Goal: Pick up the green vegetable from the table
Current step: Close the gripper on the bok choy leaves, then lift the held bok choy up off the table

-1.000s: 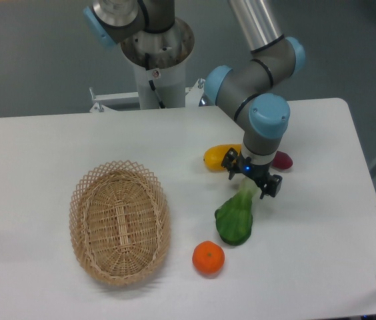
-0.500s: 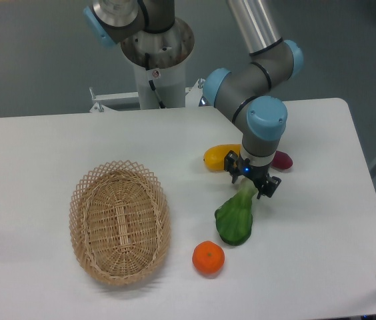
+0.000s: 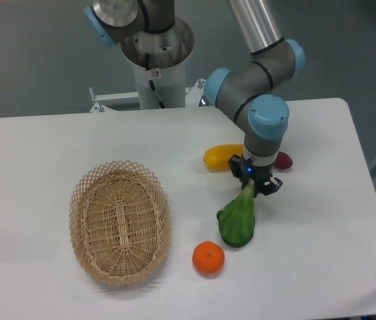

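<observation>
In the fixed camera view, the gripper is seen right of the centre of the frame, pointing down from the grey and blue arm. Its two fingers are closed around the pale stalk of the green vegetable, so the vegetable is held at its narrow upper end. The dark green leaves are spread below the gripper, toward the lower middle of the frame, and the whole vegetable is tilted, with the leaves lower and a little to the left. It cannot be told whether the leaf end is touching the table or is just above it.

A yellow oblong vegetable is placed just to the upper left of the gripper, and a purple one is partly hidden behind the wrist, on its right side. An orange is found near the leaf end of the green vegetable, lower and to the left, apart from it. A woven basket is located in the lower left part of the frame, well apart from the gripper.
</observation>
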`<action>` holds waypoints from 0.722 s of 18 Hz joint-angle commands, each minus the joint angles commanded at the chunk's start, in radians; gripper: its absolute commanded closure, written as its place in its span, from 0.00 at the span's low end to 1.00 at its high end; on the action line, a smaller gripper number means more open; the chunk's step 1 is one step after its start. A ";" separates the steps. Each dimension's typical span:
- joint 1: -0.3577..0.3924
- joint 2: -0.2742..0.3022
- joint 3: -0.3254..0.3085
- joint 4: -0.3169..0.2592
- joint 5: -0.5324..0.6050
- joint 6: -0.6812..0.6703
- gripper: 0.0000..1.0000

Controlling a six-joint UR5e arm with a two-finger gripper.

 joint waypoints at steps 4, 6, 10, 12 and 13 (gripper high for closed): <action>0.006 0.031 0.055 -0.002 -0.006 0.024 0.71; 0.014 0.055 0.074 -0.005 -0.012 0.029 0.70; 0.018 0.084 0.118 -0.015 -0.021 0.028 0.70; 0.015 0.097 0.149 -0.020 -0.076 0.017 0.70; 0.020 0.104 0.155 -0.021 -0.113 0.011 0.70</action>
